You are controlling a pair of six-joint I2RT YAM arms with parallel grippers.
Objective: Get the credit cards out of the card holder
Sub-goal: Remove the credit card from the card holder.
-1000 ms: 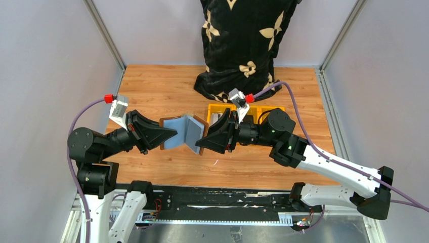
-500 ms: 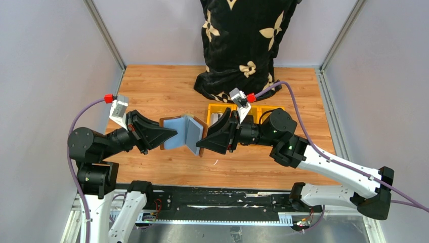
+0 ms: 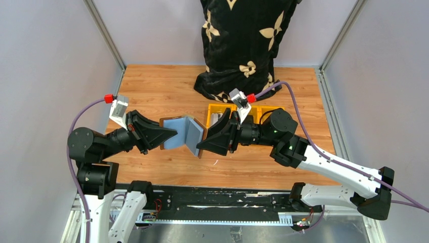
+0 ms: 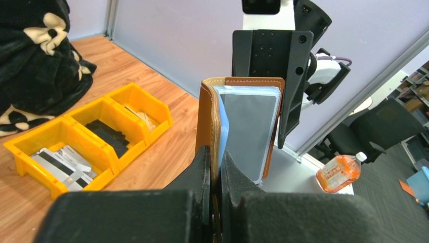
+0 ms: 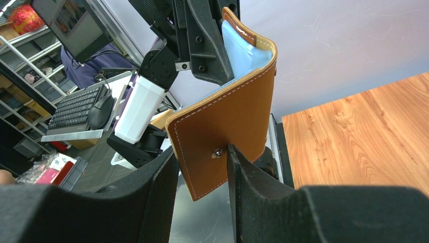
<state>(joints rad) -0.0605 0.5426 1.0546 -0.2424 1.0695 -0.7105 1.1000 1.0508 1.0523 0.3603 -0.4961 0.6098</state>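
Left end effector [image 4: 215, 158] clamped tight on the left flap of the card holder [image 3: 183, 132]. Right end effector [image 5: 201, 152] partly apart, the right flap between its fingers and touching one. Card holder hangs open in a V above mid-bench [image 3: 162, 86]. Outside stitched tan leather; inside glossy clear sleeves, a grey card [image 4: 250, 129] in one.

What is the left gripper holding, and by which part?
The left gripper holds the card holder, jaws shut on the outer edge of one brown cover.

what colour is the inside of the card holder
The card holder is lined grey-blue inside; clearest in the left wrist view.
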